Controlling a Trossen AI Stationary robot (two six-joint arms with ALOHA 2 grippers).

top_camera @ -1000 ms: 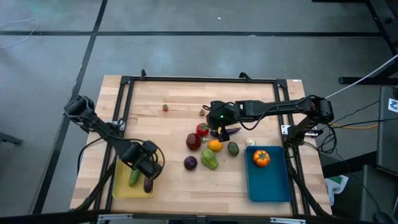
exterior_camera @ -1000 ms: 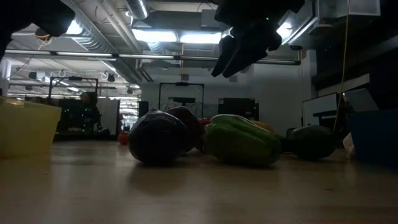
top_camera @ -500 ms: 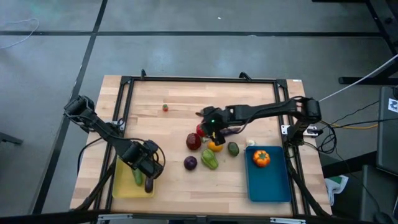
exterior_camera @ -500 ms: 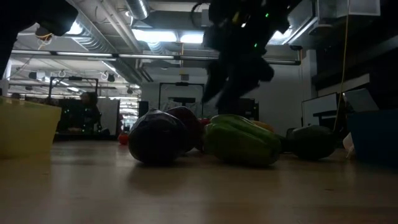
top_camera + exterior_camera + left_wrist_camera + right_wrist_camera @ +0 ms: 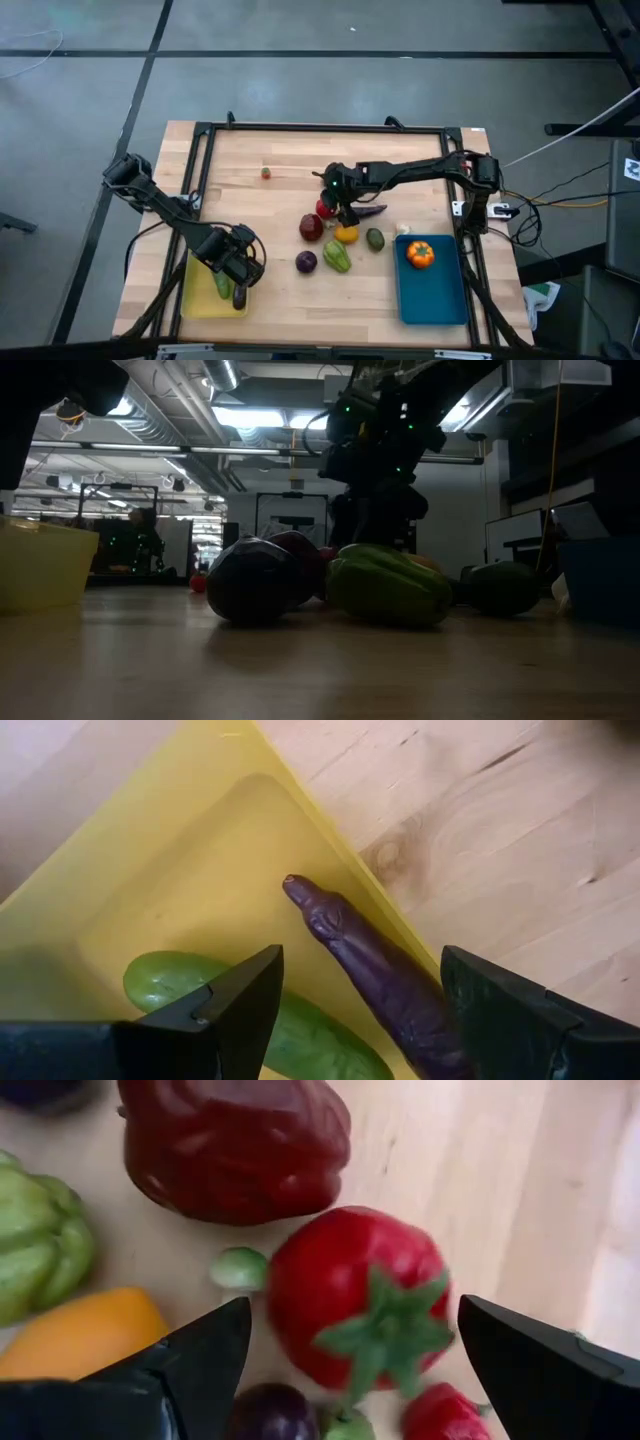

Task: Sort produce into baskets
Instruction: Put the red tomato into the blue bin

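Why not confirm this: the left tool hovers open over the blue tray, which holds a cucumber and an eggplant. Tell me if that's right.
One detail is wrong: the tray is yellow, not blue. The left wrist view shows the left tool open over the yellow tray, which holds the cucumber and the eggplant. The high view agrees.

From above, even light falls on my table (image 5: 270, 150), with only soft shadows. At table height, the ceiling lights (image 5: 290, 418) glare behind me, leaving the produce (image 5: 385, 585) as dark shapes against them. Both my wrist cameras see brightly, though my near fingers (image 5: 240, 1010) blur and the red tomato (image 5: 350, 1295) looks slightly soft.
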